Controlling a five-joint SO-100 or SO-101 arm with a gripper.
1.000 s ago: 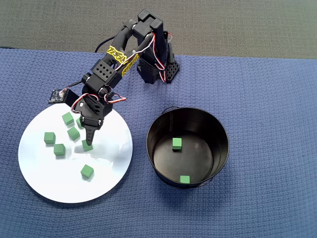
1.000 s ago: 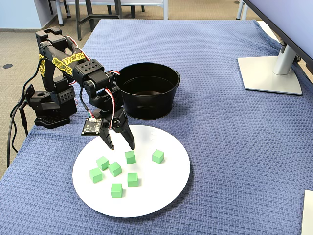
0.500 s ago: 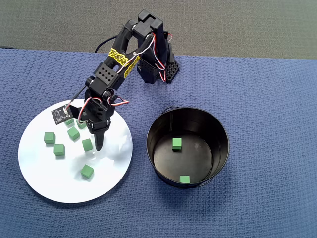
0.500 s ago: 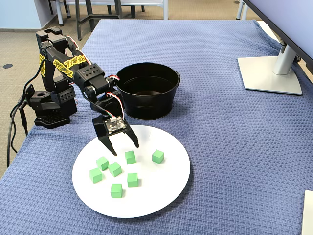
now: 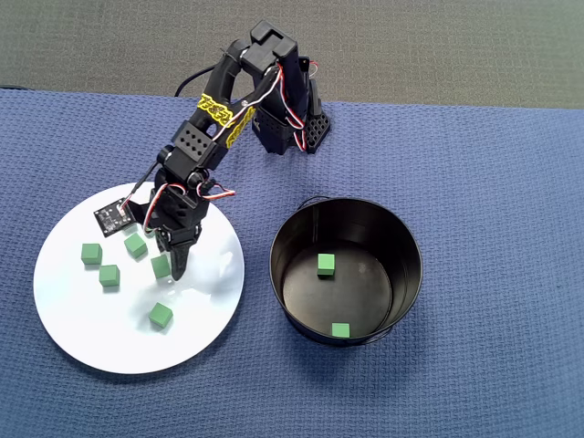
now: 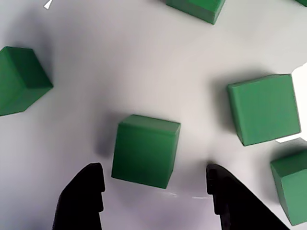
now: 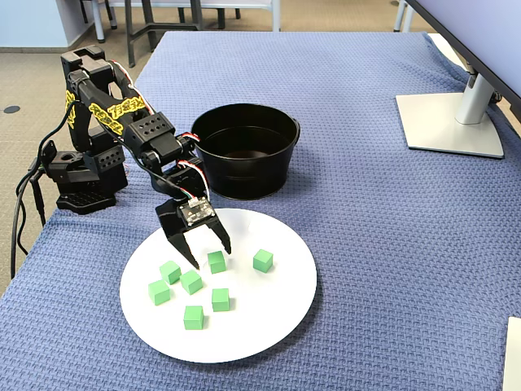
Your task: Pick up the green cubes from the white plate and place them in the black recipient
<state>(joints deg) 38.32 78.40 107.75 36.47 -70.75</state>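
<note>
Blue woven cloth covers the bench [image 7: 391, 244]. Pincer [image 7: 207, 256] spread open, tips low over the white plate [image 7: 269, 326], straddling one green cube [image 6: 145, 150], not clamped. Six more green cubes [image 7: 194, 317] lie loose on the plate nearby. Black recipient [image 5: 401, 239] just beside the plate holds two cubes [image 5: 326, 265].

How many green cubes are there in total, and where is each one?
9 green cubes. Seven lie on the white plate, counted in the fixed view (the arm hides two overhead); one sits between the open end effector's tips. Two lie inside the black recipient.
</note>
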